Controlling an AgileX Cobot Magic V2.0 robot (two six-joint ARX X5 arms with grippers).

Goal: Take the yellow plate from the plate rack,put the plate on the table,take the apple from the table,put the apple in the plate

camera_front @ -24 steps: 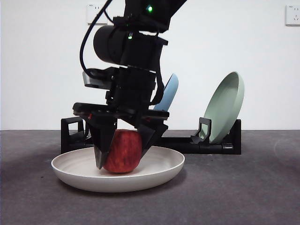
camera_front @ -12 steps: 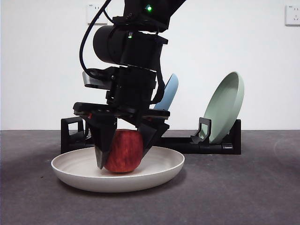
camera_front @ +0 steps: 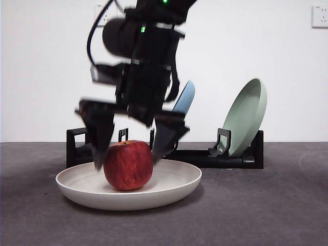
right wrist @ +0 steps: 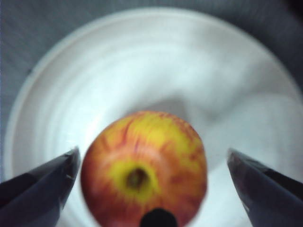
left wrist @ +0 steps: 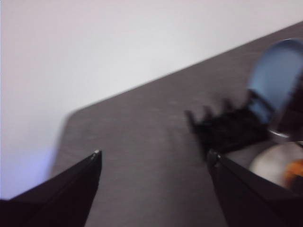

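One round red apple (camera_front: 128, 165), released since a second ago, is seated mid-plate in the cream round yellow plate (camera_front: 174, 190); right gripper (camera_front: 128, 154) is spread wide and lifted; placement is judged complete.

No text, label, brand, number or sign can be read on anything in these views; the blurred wrist views show no lettering either.

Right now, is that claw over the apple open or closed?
Open. The right gripper has its jaws spread clear of the apple, which sits free in the yellow plate.
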